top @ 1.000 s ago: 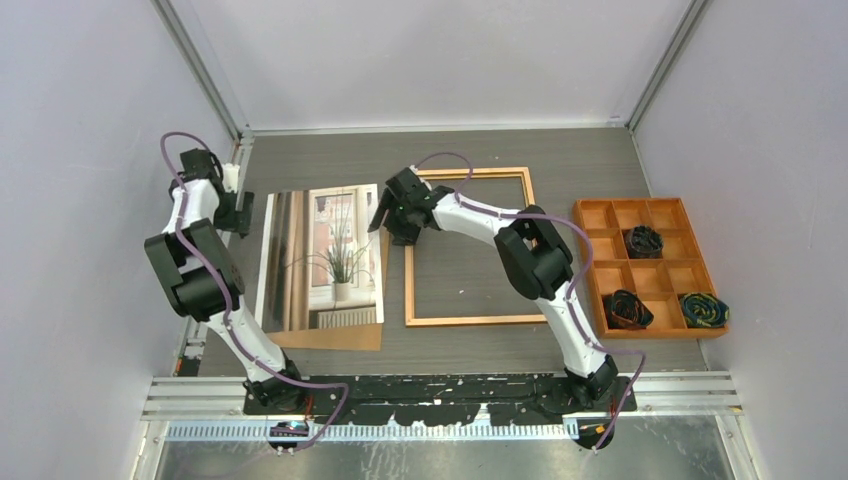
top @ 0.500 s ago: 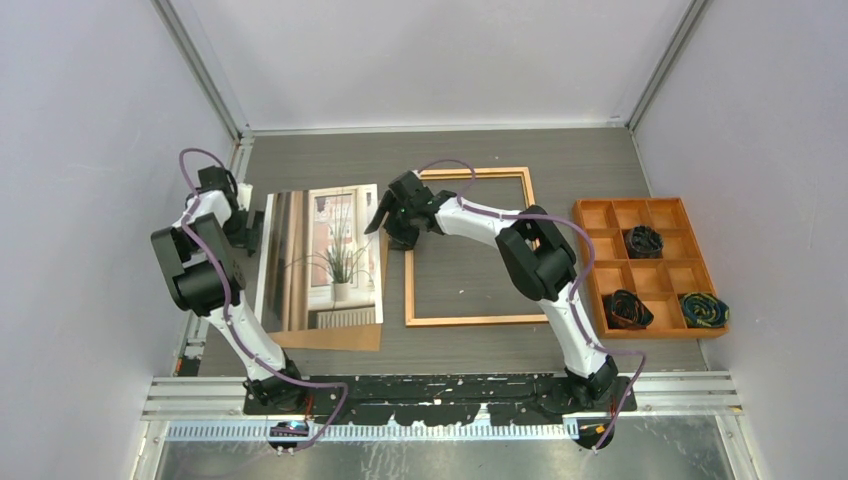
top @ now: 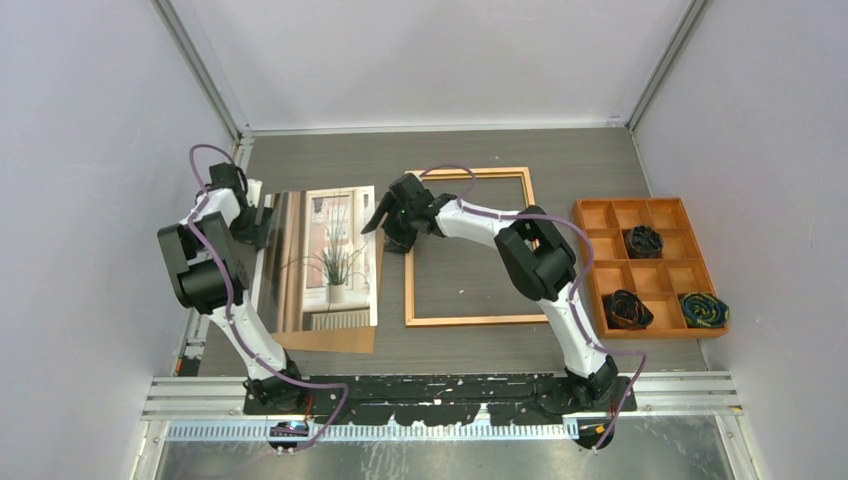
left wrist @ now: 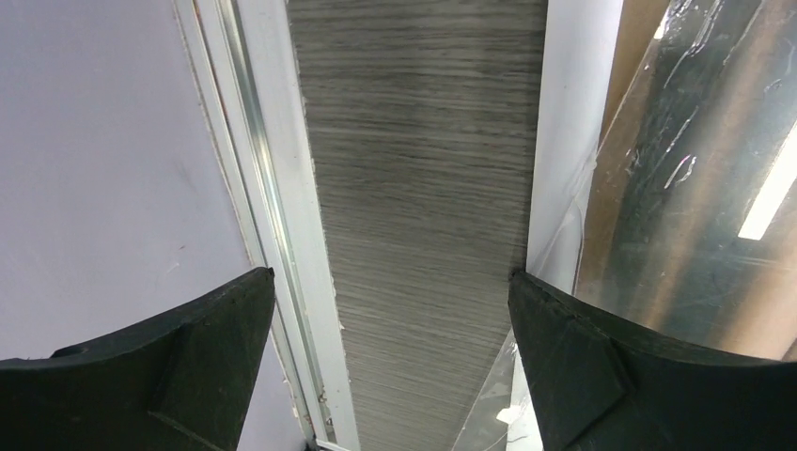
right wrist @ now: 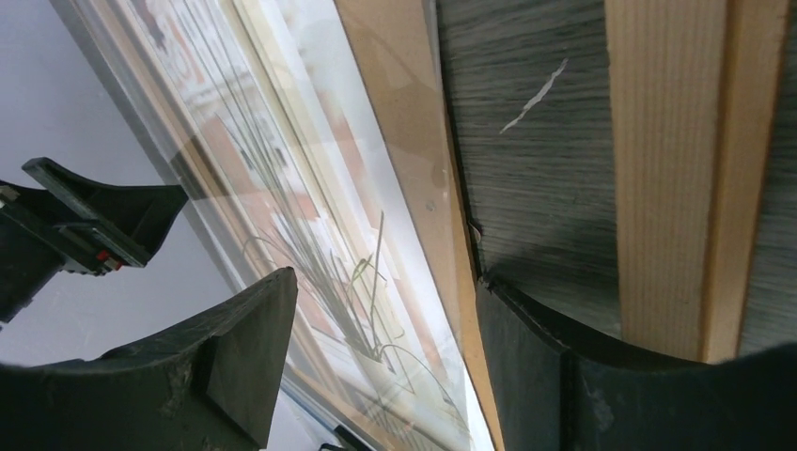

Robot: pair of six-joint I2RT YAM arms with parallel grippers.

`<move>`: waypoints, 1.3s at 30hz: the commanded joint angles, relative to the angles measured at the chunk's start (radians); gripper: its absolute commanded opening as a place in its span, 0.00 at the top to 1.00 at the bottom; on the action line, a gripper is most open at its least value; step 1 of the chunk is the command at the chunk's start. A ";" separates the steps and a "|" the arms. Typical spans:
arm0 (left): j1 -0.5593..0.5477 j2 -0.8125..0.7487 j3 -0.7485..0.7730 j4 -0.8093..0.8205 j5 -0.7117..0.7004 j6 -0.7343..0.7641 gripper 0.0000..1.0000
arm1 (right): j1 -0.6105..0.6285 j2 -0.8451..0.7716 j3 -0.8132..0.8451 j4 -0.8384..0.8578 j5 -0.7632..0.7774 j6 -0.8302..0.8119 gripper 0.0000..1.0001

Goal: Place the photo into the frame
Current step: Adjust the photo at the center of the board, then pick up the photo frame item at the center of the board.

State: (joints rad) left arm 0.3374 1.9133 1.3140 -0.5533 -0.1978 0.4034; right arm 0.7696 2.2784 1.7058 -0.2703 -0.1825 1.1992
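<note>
The photo (top: 325,260) lies flat on a brown board (top: 330,341), left of the frame (top: 468,320). Its long axis runs near to far, with the plant's top toward the far side. A clear sheet seems to cover it. The frame's long axis also runs near to far. The left gripper (top: 262,218) stands wide open at the photo's left edge. The right gripper (top: 383,222) is open over its right edge, gripping nothing.
</note>
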 commanded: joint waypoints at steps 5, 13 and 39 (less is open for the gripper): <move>-0.020 -0.035 -0.009 -0.032 0.109 -0.041 0.03 | -0.032 -0.015 -0.194 0.192 -0.066 0.129 0.25; -0.023 -0.049 -0.024 -0.013 0.099 -0.041 0.03 | -0.064 -0.034 -0.100 0.028 0.023 0.010 0.24; -0.104 -0.037 0.017 0.003 0.030 -0.036 0.03 | -0.066 0.115 0.138 -0.090 0.207 -0.066 0.25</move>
State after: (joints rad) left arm 0.2672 1.8938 1.3090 -0.5579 -0.1593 0.3714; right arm 0.7074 2.3478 1.8812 -0.4091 0.0051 1.1198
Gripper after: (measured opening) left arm 0.970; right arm 0.756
